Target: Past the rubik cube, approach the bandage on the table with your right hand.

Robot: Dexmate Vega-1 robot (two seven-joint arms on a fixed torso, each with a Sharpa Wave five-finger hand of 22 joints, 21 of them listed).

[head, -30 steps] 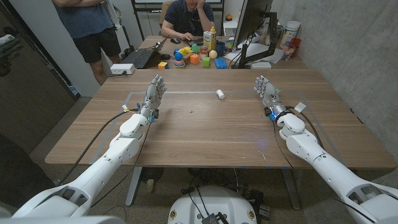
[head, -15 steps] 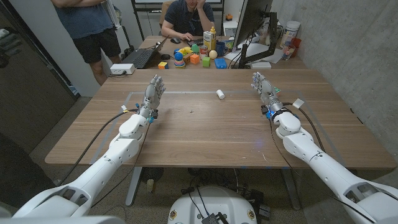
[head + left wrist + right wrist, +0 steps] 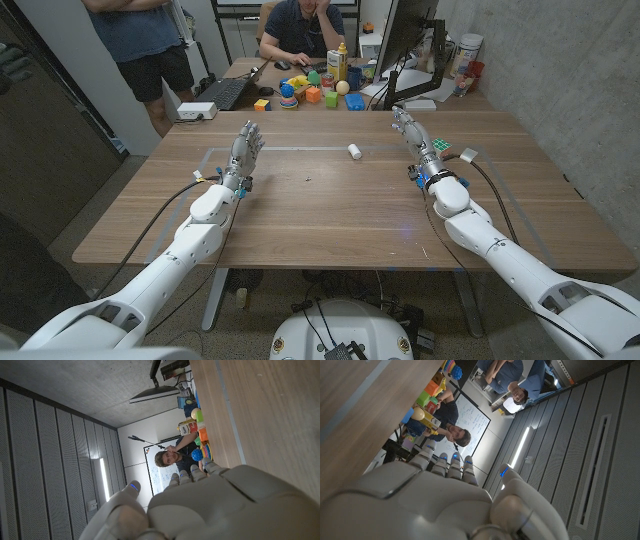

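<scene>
The bandage (image 3: pixel 353 151) is a small white roll lying on the wooden table (image 3: pixel 330 215), a little beyond its middle. My right hand (image 3: pixel 415 141) is raised over the table to the right of the roll, about a hand's length away, fingers apart and holding nothing. A small multicoloured cube (image 3: pixel 441 151) peeks out just right of that hand. My left hand (image 3: pixel 245 150) stands at the left side, fingers apart and holding nothing. The palm of each hand also shows up close: the left hand (image 3: pixel 210 505) and the right hand (image 3: pixel 435 495).
A second table (image 3: pixel 300 75) behind carries colourful toy blocks (image 3: pixel 312 92), a laptop (image 3: pixel 222 93) and a monitor (image 3: pixel 405 40). One person (image 3: pixel 300 30) sits there and another (image 3: pixel 140 40) stands at the back left. A concrete wall (image 3: pixel 560 70) runs along the right.
My right hand has moved left and away from me, closing on the bandage and uncovering the small cube at its right. The left arm has not moved.
</scene>
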